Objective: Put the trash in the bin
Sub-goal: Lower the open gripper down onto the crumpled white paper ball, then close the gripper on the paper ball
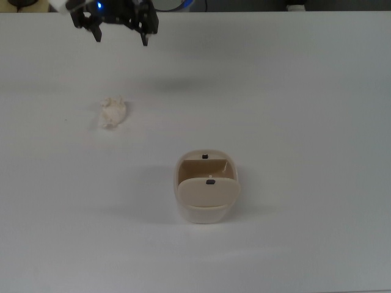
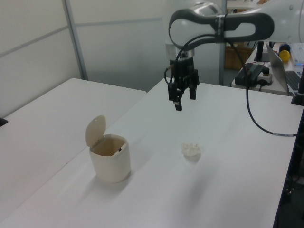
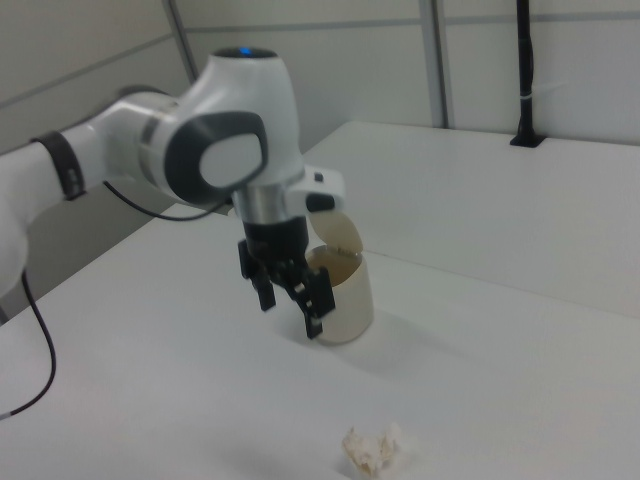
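Off-white, crumpled and lumpy: the trash (image 1: 113, 112), lying loose on the white table (image 1: 305, 91), well below and clear of the jaws, untouched. Jaws spread apart and empty on the gripper (image 1: 121, 36), hung in the air with nothing between them. In the left view, wad (image 2: 191, 149) below and a little toward the camera from the fingertips; in the right view, likewise lower and nearer the camera (image 3: 372, 448). Beige plastic bin (image 1: 206, 189) well apart from both jaws and wad, lid tipped up, mouth fully open. Risks, as judged from here: descending off-centre and nudging the light paper aside instead of straddling it; closing too high and pinching only a loose fold, likely to tear free or slip out during the carry; pressing too low and scraping fingertips on the tabletop. Soft, springy material, so probably little resistance to signal a good hold. Later, dropping over the raised lid rather than the open mouth, and bouncing the wad off the cream flap onto the table; or clipping the raised lid (image 2: 95, 130) with a finger and tipping the small, light bin over.
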